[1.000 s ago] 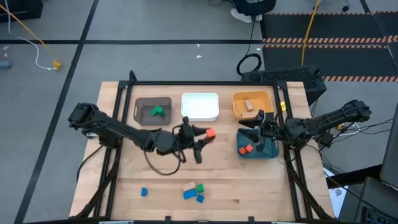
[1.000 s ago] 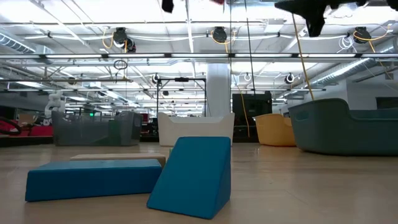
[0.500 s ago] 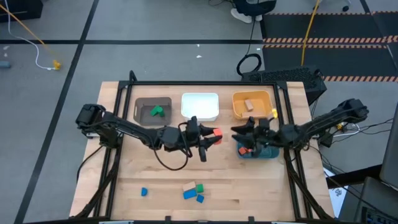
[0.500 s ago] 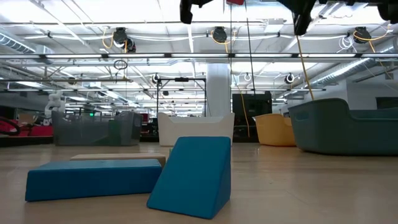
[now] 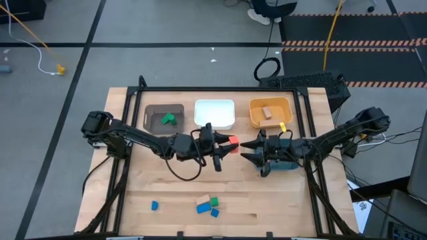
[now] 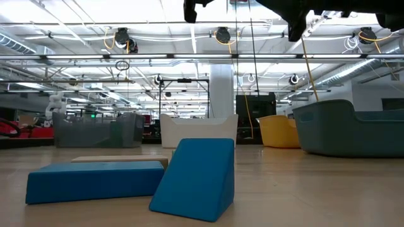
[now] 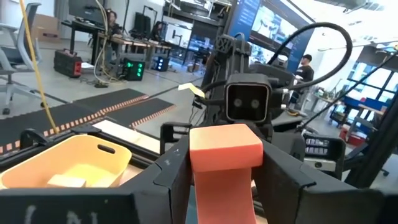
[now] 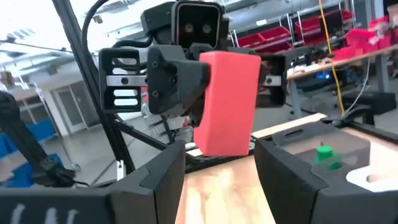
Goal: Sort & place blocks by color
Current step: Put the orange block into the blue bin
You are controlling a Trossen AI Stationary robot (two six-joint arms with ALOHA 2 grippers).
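My left gripper [image 5: 225,144] hovers over the table's middle, shut on a red-orange block [image 5: 233,141]. My right gripper [image 5: 245,151] faces it from the right, open; in the right wrist view its fingers stand on either side of the block [image 8: 227,112], apart from it. Two green blocks [image 5: 169,119] lie in the brown bin, a pale wood block [image 5: 267,111] in the orange bin. Three blue blocks [image 5: 203,208] and a green one [image 5: 214,201] lie near the table's near edge. Two of the blue blocks [image 6: 196,178] fill the low view's foreground. My left gripper pinches the red-orange block between its two fingers [image 7: 171,171], by the block's two opposite side faces [image 7: 214,180]. The fingers come level, pointing toward the table's right. The block is lifted clear of the table, and its free end [image 8: 230,81] sticks out past the fingertips toward my right gripper.
Along the far edge stand the brown bin [image 5: 152,113], the white bin [image 5: 215,123] and the orange bin [image 5: 257,119]. The teal bin [image 5: 288,164] lies mostly under my right arm. Bare wood spreads between the arms and the loose blocks.
My right gripper has moved from above the teal bin toward the table's left, up to the held block. My left gripper first carried the red-orange block a little toward the right, then stayed still.
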